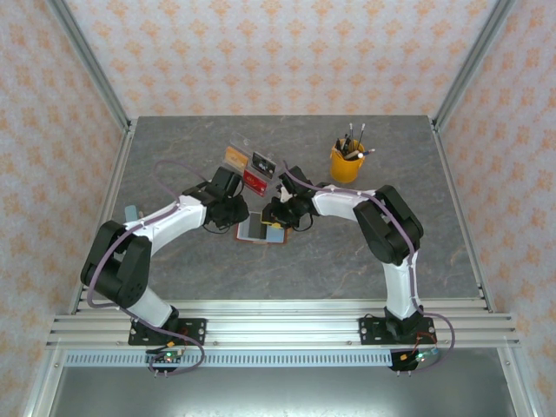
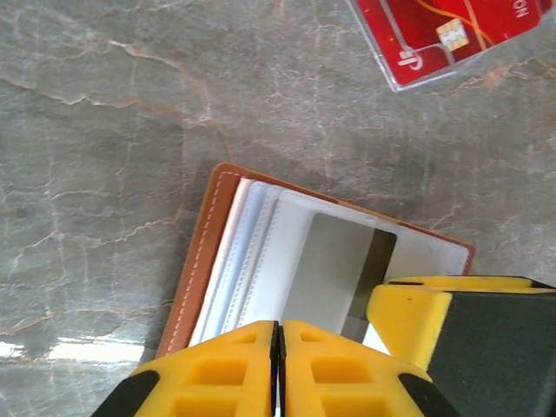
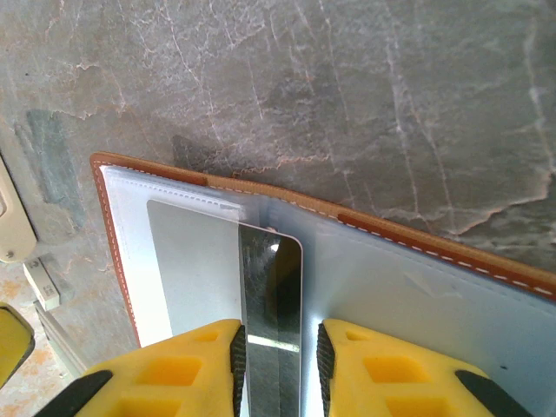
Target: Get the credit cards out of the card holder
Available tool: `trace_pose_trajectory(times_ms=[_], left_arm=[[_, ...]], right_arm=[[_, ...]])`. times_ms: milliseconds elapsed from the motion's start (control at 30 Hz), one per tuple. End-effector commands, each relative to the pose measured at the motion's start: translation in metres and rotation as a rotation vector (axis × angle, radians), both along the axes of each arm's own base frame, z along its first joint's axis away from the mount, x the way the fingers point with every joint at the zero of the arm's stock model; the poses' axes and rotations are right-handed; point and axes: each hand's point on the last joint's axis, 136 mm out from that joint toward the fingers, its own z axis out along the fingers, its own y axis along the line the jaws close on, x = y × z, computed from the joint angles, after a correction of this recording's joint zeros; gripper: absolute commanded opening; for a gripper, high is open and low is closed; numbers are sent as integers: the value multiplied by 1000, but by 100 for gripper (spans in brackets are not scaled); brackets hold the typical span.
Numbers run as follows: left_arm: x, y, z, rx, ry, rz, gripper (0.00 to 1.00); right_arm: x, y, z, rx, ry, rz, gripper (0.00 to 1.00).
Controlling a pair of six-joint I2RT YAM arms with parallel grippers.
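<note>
Left hand (image 2: 278, 337) sitting together at card holder (image 2: 205, 252) edge | right hand (image 3: 278, 339) standing apart, straddling protruding black credit card (image 3: 271, 278)

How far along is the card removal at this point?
Done: the card holder lies open. In hand: the right end effector, jaws apart, straddles a dark credit card lying in the holder; the left end effector, shut, is poised over the holder. Left: that card has yet to come clear of the holder.
</note>
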Motion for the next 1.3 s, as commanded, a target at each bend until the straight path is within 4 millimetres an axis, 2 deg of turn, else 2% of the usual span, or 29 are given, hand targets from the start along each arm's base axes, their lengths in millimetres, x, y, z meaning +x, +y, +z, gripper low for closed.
trace_pose_trajectory(times_ms=[0, 200, 333, 633, 767, 967, 1267], left_arm=[[3, -1, 3, -7, 1, -27, 12], [6, -12, -16, -42, 43, -46, 10], [2, -12, -32, -45, 76, -36, 8], [-13, 10, -56, 54, 145, 22, 7], [-24, 13, -69, 87, 188, 26, 6], [-30, 17, -78, 119, 215, 34, 6], [-32, 18, -80, 130, 219, 30, 5]], right_arm=[[0, -3, 0, 5, 3, -17, 31], [1, -2, -5, 8, 14, -18, 30], [0, -1, -5, 14, 16, -10, 27], [-2, 4, -8, 47, 37, -3, 25], [-3, 8, -8, 73, 49, 3, 20], [-3, 11, -8, 83, 51, 10, 20], [-3, 17, -10, 119, 61, 29, 19]])
